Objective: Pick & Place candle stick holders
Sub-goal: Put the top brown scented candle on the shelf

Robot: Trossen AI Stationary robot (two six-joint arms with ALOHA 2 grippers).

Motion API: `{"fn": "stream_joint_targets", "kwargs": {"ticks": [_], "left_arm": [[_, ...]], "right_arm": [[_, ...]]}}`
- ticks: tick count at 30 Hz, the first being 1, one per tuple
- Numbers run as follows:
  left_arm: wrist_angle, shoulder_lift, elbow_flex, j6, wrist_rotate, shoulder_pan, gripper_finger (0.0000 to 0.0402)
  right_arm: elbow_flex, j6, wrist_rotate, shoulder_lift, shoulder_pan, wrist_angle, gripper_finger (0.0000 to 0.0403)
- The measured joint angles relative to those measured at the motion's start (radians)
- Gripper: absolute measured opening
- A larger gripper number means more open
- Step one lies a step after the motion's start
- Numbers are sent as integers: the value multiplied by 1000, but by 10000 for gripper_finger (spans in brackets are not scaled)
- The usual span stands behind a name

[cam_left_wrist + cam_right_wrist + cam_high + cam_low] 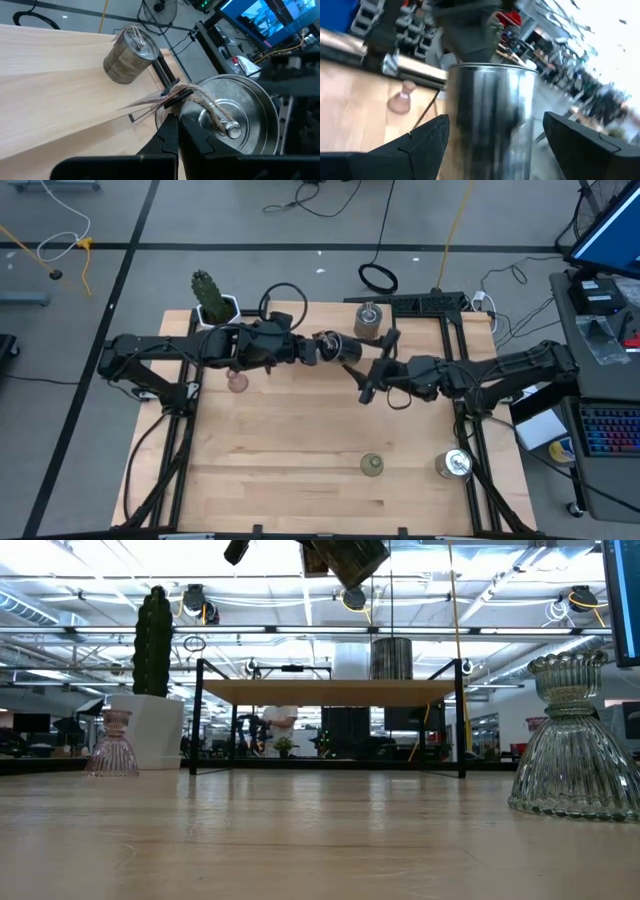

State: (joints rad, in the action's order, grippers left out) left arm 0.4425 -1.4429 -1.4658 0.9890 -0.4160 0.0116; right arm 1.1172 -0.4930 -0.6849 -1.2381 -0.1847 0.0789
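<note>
A: 2 grippers met mid-air above the tabletop (300, 440); the left gripper (175, 132) was clenched on the silvery holder (230, 120).
B: The right gripper (492, 135) flanked it, fingers released; best to centre first.

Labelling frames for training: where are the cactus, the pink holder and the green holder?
cactus (206, 288), high view, green stem.
pink holder (237, 381), high view, its top.
green holder (372, 466), high view, its top.
</note>
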Motion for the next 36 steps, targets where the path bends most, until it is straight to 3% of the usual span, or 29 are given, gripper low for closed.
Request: {"fn": "stream_joint_targets", "kwargs": {"ticks": [10,21,31,36], "left_arm": [[1,0,0,0,-1,0,0],[1,0,0,-9,5,0,0],[2,0,0,-9,5,0,0],[2,0,0,-9,5,0,0]], "right_arm": [[0,-163,-10,0,-75,-21,316],[0,-125,-316,0,-89,4,316],[0,-97,-309,0,-92,22,319],[0,-93,-313,0,-92,22,356]]}}
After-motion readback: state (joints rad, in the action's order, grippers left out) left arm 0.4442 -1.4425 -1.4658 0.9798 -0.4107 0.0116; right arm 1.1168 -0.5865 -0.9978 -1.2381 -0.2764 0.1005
